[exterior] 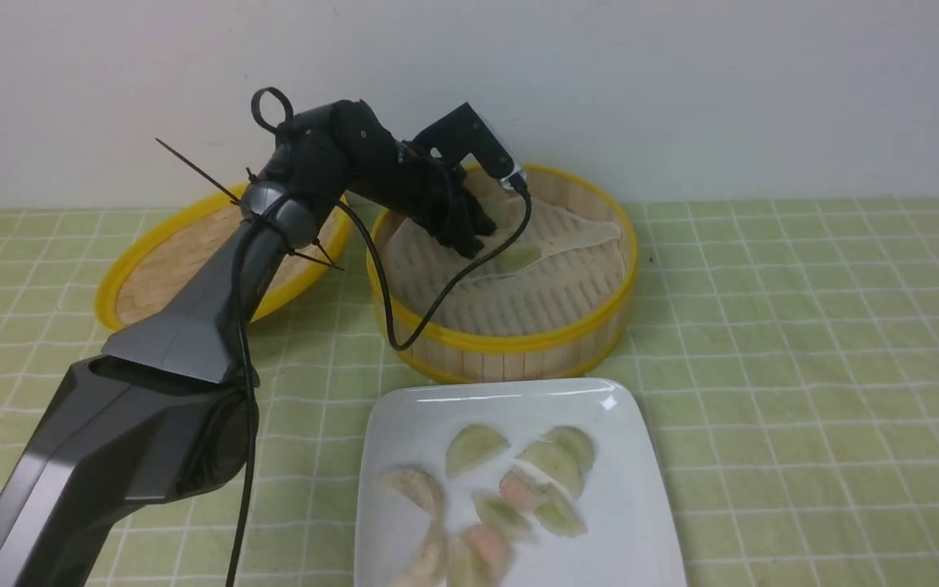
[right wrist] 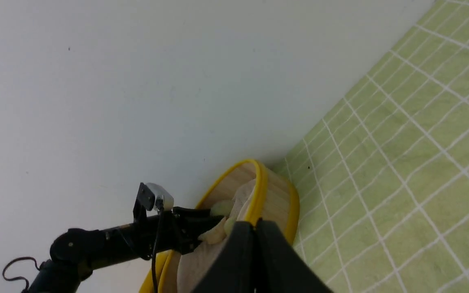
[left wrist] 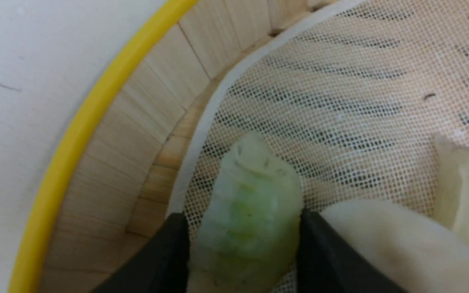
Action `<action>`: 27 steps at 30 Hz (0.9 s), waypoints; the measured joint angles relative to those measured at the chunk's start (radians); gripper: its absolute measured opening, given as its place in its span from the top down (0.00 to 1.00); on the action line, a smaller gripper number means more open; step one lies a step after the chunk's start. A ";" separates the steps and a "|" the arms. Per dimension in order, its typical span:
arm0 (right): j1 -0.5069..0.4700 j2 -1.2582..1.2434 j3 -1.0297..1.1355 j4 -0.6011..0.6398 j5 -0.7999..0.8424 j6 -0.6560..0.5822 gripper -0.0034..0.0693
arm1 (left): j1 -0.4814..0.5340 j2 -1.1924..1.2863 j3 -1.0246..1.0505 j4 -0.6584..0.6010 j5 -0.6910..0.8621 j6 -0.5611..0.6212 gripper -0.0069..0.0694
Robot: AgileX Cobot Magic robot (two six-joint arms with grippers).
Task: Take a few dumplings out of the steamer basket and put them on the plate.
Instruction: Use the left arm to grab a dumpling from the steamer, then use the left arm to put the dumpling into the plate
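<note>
We are seeing the steamer basket (exterior: 502, 342) sitting on the tablecloth (exterior: 804, 367). Relative to that basket, we are finding the shallow lid (exterior: 131, 269) lying to the left, and the square plate (exterior: 616, 489) lying just in front, with several dumplings (exterior: 476, 448) resting on it. Inside the basket, more dumplings (left wrist: 250, 211) are lying on the mesh liner (left wrist: 320, 101). Behind the basket, the wall (exterior: 681, 98) is rising.

Beneath and beside the left gripper (exterior: 482, 232) was the steamer basket (exterior: 510, 342). Nearer the camera than the gripper sat the plate (exterior: 616, 530), with several dumplings (exterior: 476, 448); to its left leaned the yellow-rimmed lid (exterior: 180, 269).
</note>
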 joint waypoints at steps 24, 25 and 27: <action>0.000 0.305 -0.531 -0.250 0.569 -0.364 0.97 | -0.003 -0.404 -0.072 0.094 0.314 -0.548 0.51; 0.000 0.338 -0.560 -0.269 0.592 -0.361 0.97 | -0.005 -0.431 -0.061 0.094 0.314 -0.554 0.51; 0.000 0.471 -0.682 -0.331 0.675 -0.343 0.97 | -0.013 -0.558 0.018 0.094 0.312 -0.578 0.51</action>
